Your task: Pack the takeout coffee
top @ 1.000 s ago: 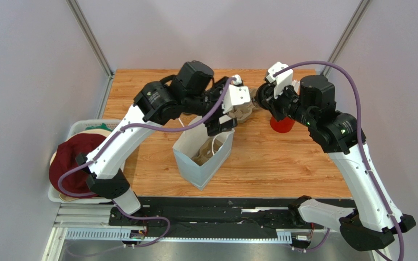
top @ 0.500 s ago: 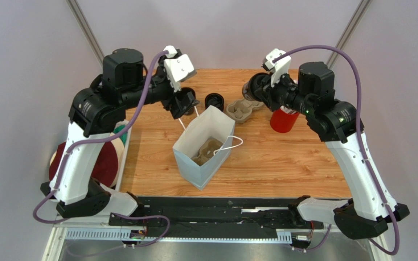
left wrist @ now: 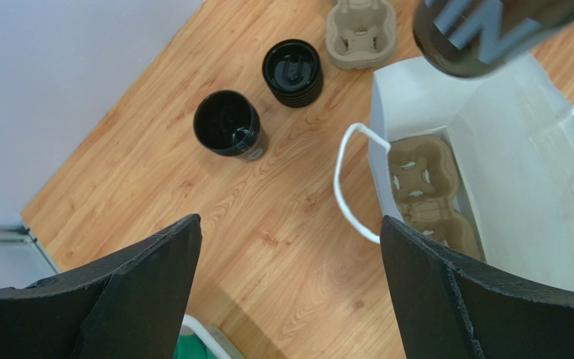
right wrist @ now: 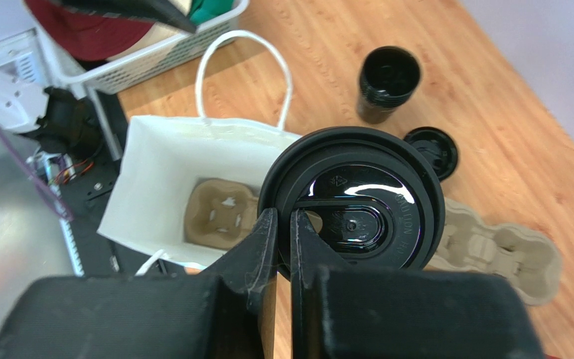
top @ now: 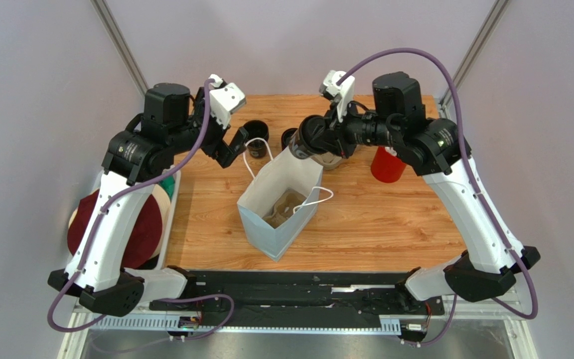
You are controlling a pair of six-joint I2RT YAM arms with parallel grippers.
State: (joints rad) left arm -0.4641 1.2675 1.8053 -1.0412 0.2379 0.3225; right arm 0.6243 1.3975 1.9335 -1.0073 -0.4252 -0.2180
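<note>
The takeout coffee (top: 310,137), a black cup with a round black lid (right wrist: 357,209), hangs in the air over the far rim of the white paper bag (top: 267,232). My right gripper (right wrist: 282,221) is shut on the lid's rim, one finger on each side of it. The bag (left wrist: 522,149) stands open with a brown pulp cup carrier (left wrist: 425,187) on its bottom. In the left wrist view the cup's lettered side (left wrist: 484,30) shows above the bag. My left gripper (left wrist: 290,221) is open and holds nothing, above the bare wood to the bag's left.
An open black cup (top: 255,133) and a short stack of black lids (top: 291,137) stand behind the bag. A second pulp carrier (right wrist: 499,254) lies beside them, and a red cup (top: 386,166) to its right. A white basket (right wrist: 170,45) with a maroon cap (top: 118,224) sits off the table's left edge.
My left arm has pulled back from over the bag to the back left. My right arm has swung left, carrying the cup from the back right to above the bag's far rim.
</note>
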